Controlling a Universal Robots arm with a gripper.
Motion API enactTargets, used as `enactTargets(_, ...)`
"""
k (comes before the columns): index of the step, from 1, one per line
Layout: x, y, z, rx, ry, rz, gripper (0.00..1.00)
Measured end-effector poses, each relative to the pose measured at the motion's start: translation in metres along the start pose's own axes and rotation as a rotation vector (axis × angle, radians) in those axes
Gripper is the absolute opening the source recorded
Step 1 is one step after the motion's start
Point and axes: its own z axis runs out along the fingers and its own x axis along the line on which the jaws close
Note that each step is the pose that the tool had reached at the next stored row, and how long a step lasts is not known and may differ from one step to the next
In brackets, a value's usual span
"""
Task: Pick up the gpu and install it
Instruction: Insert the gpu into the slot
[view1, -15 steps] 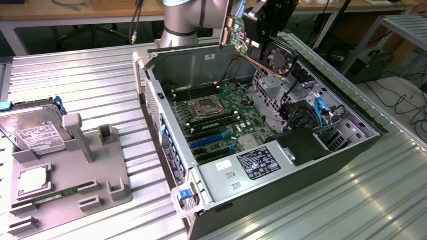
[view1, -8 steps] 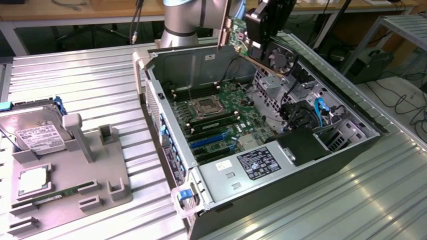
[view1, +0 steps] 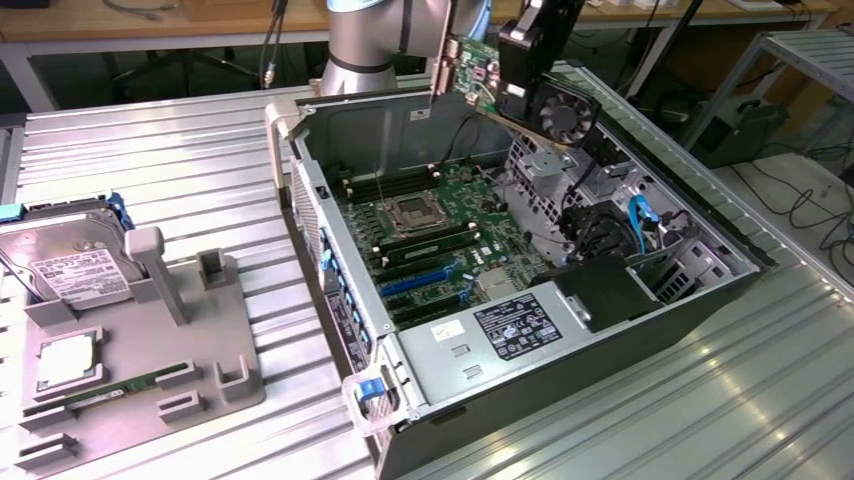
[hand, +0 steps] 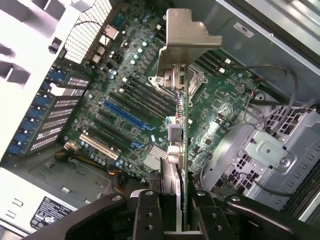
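A robot arm's pincer (view1: 537, 62) grips the gpu (view1: 478, 75) and holds it in the air above an open computer case (view1: 334, 260) that lies on its side on a ribbed metal counter (view1: 174, 170). In the exterior view the card hangs tilted over the far end of the case, clear of everything below, its round black fan (view1: 567, 115) facing the camera.

In the wrist view the pincer (hand: 175, 205) is closed on the gpu (hand: 182, 125) – the card is seen edge-on between two black fingers (hand: 147, 215), with its pale metal bracket (hand: 190, 40) at the end farthest from the grip. Beneath it lies the green motherboard (hand: 215, 105) with its long blue slot (hand: 125, 115).

Inside the case, a power supply (view1: 494, 335) with a dark label sits at the near end. On the exterior view's left, well apart from the case, a grey holder (view1: 160, 360) on the counter carries a silver hard drive (view1: 74, 265) with a white label and a narrow green memory stick (view1: 127, 392).
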Motion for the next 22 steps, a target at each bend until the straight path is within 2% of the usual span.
enactTargets(13, 0.0, 0.0, 0.0, -0.0036, -0.0097, -0.174, 0.28)
enactTargets(22, 0.0, 0.0, -0.0001, -0.0018, -0.0126, -0.285, 0.28)
